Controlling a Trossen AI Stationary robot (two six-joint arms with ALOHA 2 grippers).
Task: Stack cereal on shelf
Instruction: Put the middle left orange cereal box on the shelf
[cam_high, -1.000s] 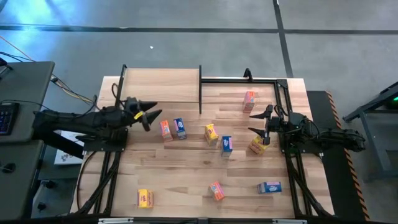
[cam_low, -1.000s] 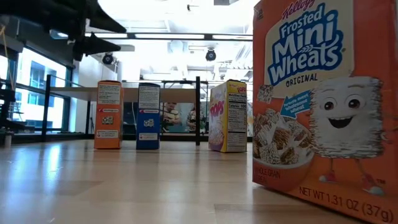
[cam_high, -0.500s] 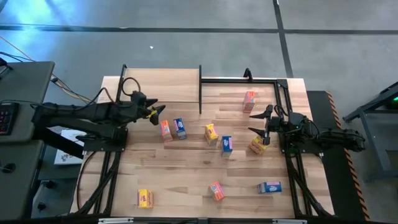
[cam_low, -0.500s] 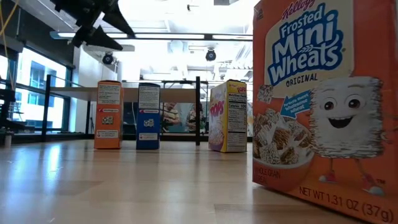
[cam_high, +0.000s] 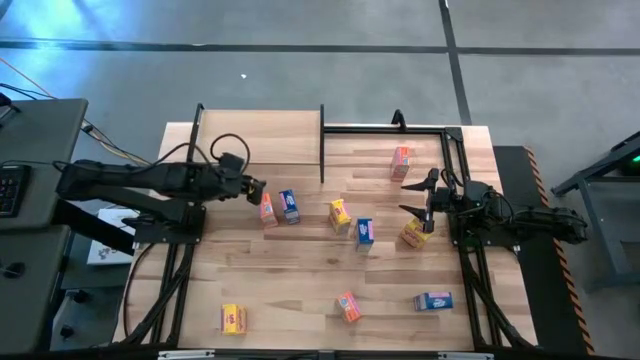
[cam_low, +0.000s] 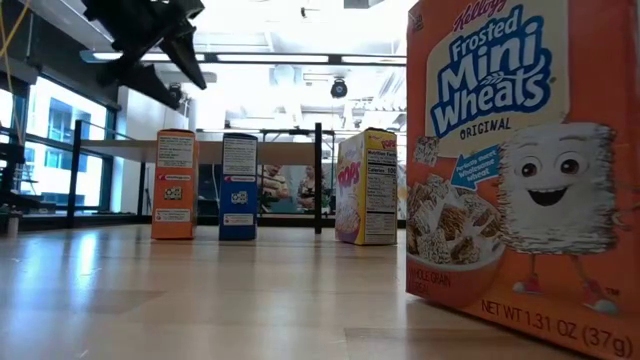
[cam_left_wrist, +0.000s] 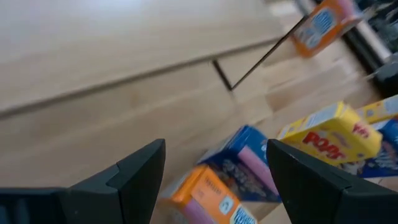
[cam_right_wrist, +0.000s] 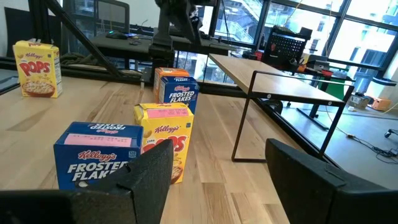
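The cereal boxes are scattered over the table. My left gripper (cam_high: 256, 188) (cam_left_wrist: 216, 149) is open and hovers just above and slightly to the left of an upright orange box (cam_high: 266, 208) (cam_left_wrist: 208, 196). A blue box (cam_high: 289, 206) stands beside that one. In the low view the left gripper (cam_low: 178, 45) hangs above the orange box (cam_low: 175, 185). My right gripper (cam_high: 414, 199) is open at the table's right side. A yellow box (cam_high: 416, 233) lies near it. The shelf (cam_high: 260, 137) stands at the far left with nothing on its plank.
More boxes stand around: yellow (cam_high: 340, 214), blue (cam_high: 364, 231), orange (cam_high: 401, 162) at the far right. Near the front edge are yellow (cam_high: 233, 318), orange (cam_high: 348, 306) and a blue one lying flat (cam_high: 433, 300). Black frame rails (cam_high: 450, 150) run along the table's sides.
My left gripper has moved down, closer to the orange box, and has tipped so its fingers point more downward. In the low view it has come lower over the orange box. No box has moved, and the right arm has kept still.
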